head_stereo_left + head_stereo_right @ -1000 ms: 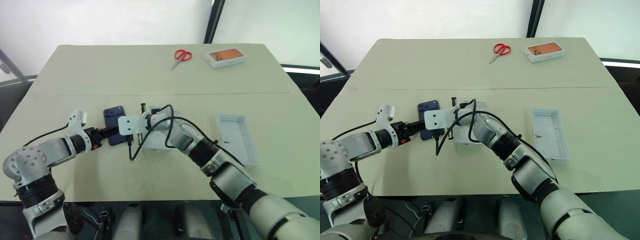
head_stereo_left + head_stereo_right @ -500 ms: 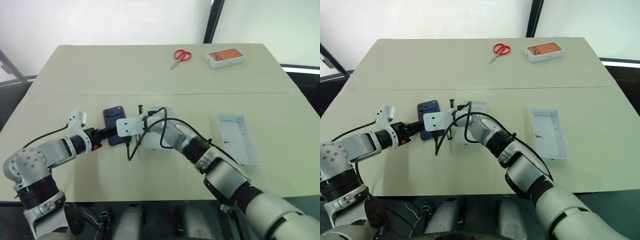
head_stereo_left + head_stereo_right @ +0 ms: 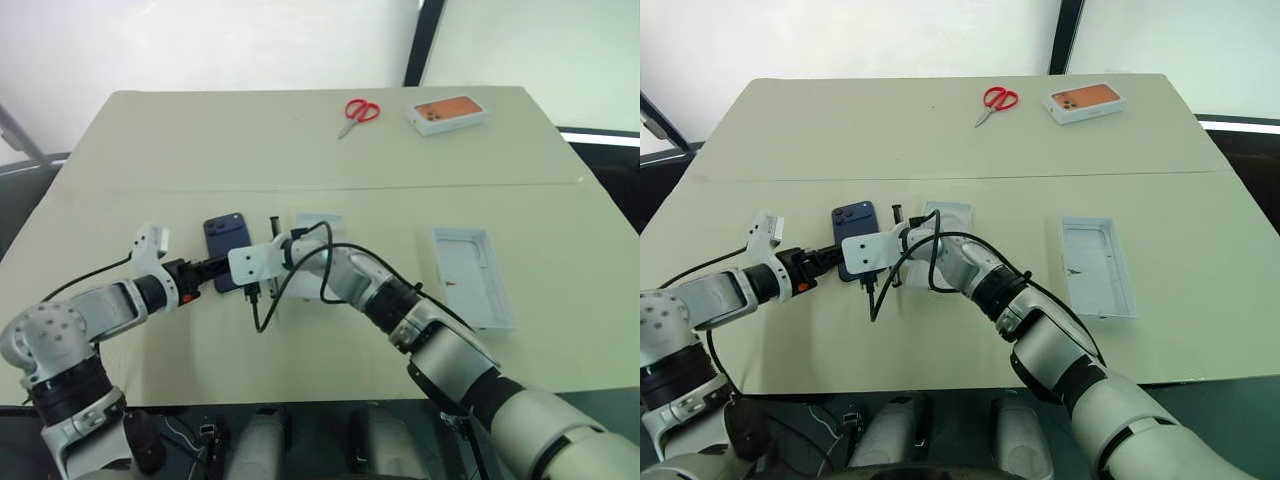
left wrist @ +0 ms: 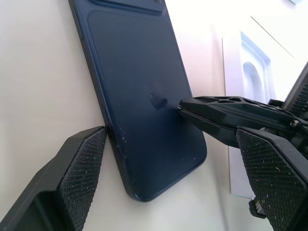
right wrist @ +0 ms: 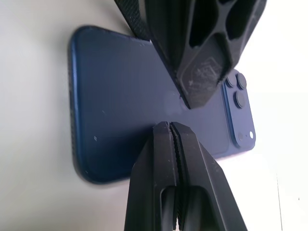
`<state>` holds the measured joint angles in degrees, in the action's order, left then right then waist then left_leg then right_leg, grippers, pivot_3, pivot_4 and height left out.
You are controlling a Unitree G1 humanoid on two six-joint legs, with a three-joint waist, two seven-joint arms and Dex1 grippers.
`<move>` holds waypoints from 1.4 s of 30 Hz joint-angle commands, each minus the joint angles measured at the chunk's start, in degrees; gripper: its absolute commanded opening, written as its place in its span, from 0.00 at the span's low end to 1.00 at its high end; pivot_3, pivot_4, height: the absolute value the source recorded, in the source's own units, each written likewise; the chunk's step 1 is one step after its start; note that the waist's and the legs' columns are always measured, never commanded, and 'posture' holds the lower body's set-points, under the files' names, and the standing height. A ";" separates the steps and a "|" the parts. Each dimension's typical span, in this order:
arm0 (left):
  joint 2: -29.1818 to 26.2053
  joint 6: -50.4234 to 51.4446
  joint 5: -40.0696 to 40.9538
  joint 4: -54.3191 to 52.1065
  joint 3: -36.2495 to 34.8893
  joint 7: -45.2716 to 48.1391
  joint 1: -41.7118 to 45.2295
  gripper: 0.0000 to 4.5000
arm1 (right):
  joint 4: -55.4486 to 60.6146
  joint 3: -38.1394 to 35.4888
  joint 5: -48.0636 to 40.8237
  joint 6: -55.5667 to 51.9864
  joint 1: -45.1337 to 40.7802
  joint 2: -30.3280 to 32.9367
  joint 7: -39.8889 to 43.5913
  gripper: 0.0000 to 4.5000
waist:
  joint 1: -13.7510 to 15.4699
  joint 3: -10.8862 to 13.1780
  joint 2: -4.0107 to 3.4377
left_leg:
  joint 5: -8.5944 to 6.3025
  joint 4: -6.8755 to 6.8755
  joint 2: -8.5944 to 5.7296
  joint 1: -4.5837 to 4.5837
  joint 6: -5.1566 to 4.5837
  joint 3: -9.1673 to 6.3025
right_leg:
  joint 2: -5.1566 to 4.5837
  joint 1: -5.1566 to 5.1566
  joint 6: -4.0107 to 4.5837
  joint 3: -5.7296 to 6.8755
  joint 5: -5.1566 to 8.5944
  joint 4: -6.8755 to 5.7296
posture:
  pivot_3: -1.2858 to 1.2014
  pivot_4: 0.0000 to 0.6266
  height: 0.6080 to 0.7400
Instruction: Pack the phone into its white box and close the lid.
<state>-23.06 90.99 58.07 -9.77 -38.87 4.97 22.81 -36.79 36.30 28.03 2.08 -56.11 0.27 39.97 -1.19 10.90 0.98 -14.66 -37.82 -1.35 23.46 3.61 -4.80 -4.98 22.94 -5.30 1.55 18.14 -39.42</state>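
The dark navy phone [image 3: 227, 238] lies flat on the table, back up, left of centre. My left gripper [image 4: 171, 139] is open, and its fingers [image 4: 79, 175] stand either side of the phone's near end. My right gripper [image 5: 167, 126] is shut, and its tip is at the phone's right long edge, about halfway along. A white piece with an oval recess [image 3: 318, 222] lies just right of the phone, partly under my right arm. I cannot tell whether the white box is beneath it. The lid [image 3: 475, 275] lies inside-up, pale grey-white, at the right.
Red scissors [image 3: 360, 110] and a small white box with an orange phone picture [image 3: 448, 113] lie at the table's far side. A seam runs across the table [image 3: 150, 150] behind the phone. Cables loop around my right wrist.
My right arm has slid a little to the left and lowered, uncovering more of the white recessed piece. The left gripper and the phone have stayed where they were.
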 commanded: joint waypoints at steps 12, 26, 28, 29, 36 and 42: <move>-1.38 1.51 2.40 0.58 1.33 -0.65 -0.80 1.00 | 1.33 -0.79 4.97 0.02 -2.87 6.83 -3.35 0.01 | -0.04 0.00 0.00 | 0.01 0.04 -0.04 0.01 0.01 0.01 | -0.03 0.01 0.00 -0.01 0.00 0.03 | 0.52 0.24 0.68; -0.18 1.51 3.63 0.02 1.31 -2.71 -0.48 1.00 | -0.19 2.18 5.21 4.68 -1.71 3.59 -1.07 0.01 | 0.05 0.00 0.01 | 0.07 0.16 -0.02 0.00 0.12 0.02 | -0.01 0.09 0.00 -0.02 0.00 -0.02 | 0.52 0.24 0.68; -0.13 1.51 3.73 0.05 1.40 -2.84 -0.38 1.00 | -0.46 2.36 5.38 5.13 -2.08 3.16 -0.84 0.01 | 0.04 -0.01 0.01 | 0.07 0.17 -0.02 0.00 0.12 0.02 | -0.01 0.09 0.00 -0.02 0.00 -0.02 | 0.52 0.24 0.68; -0.10 1.51 3.75 0.11 1.45 -2.92 -0.25 1.00 | -0.78 2.34 5.50 5.30 -2.33 2.84 -0.92 0.01 | 0.03 -0.01 0.01 | 0.07 0.16 -0.02 -0.01 0.12 0.02 | -0.01 0.09 0.00 -0.02 0.00 -0.03 | 0.52 0.24 0.68; 0.37 1.51 4.20 0.10 1.36 -3.36 0.27 1.00 | -0.60 2.37 5.34 6.55 -2.67 2.02 -0.05 0.01 | 0.03 -0.01 0.01 | 0.08 0.16 -0.01 -0.02 0.13 0.02 | 0.00 0.08 0.00 -0.02 0.00 -0.03 | 0.52 0.24 0.68; 2.33 1.51 7.24 -0.16 -0.29 -3.84 1.74 1.00 | 0.01 2.65 5.39 6.65 -1.57 1.98 0.49 0.01 | 0.06 -0.01 0.02 | 0.08 0.16 -0.01 -0.02 0.13 0.02 | -0.01 0.08 0.00 -0.02 0.00 -0.03 | 0.52 0.24 0.68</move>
<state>-21.98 91.95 61.98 -9.64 -39.90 0.55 23.21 -38.60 37.74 33.77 6.67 -57.70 4.31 39.73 -1.13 10.89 0.99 -14.59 -37.66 -1.36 23.44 3.74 -4.78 -4.99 23.02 -5.30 1.53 18.14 -39.45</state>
